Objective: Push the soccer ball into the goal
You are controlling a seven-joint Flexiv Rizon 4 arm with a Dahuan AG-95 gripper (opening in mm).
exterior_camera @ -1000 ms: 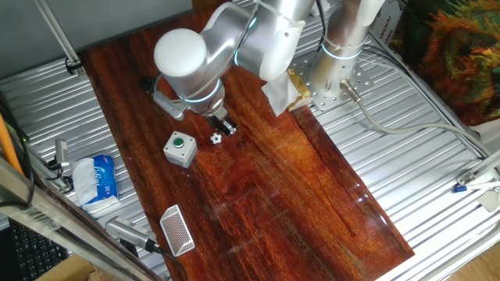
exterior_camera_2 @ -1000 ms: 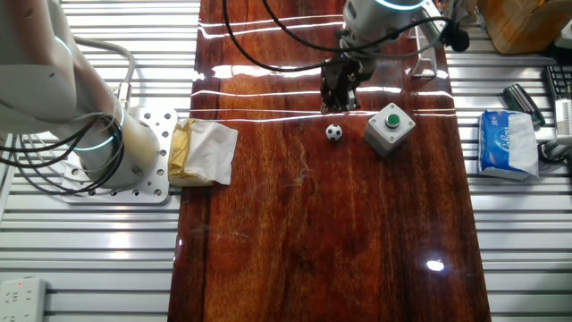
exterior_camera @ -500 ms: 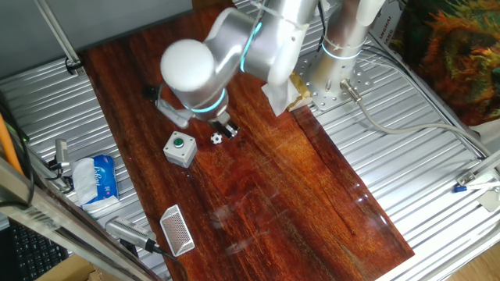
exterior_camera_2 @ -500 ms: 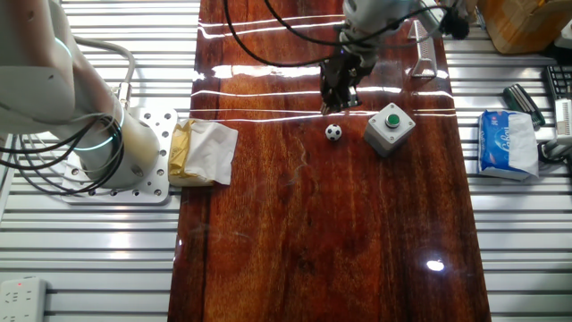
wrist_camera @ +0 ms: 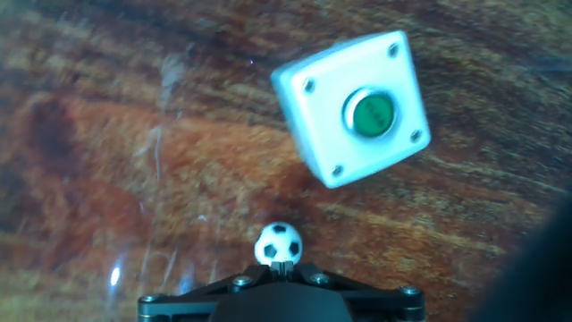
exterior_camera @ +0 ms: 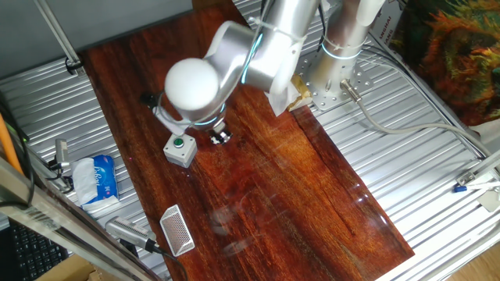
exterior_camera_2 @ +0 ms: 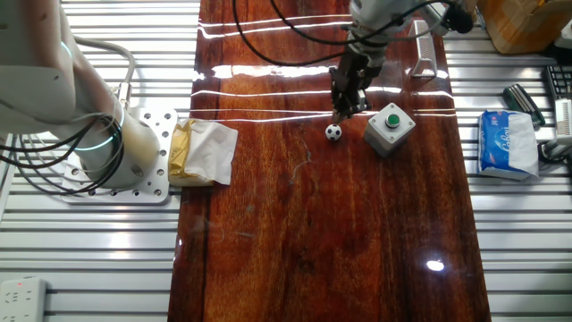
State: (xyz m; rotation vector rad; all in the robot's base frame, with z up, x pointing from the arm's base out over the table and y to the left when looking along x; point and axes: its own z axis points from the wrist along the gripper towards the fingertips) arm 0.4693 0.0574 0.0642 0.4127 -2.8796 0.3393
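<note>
Down and toward the soccer ball the claw has come, now touching it or nearly. Fingers look pressed together, holding nothing. Push can begin, I judge; goal lies well beyond.

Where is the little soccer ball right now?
In the other fixed view, the soccer ball lies on the wooden table, just left of the button box, directly below the gripper.

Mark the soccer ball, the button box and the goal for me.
soccer ball [exterior_camera_2: 333,132]: other fixed view, ball's centre.
button box [wrist_camera: 351,108]: hand view, top face beside the button.
goal [exterior_camera: 176,230]: one fixed view, mesh net.
</note>
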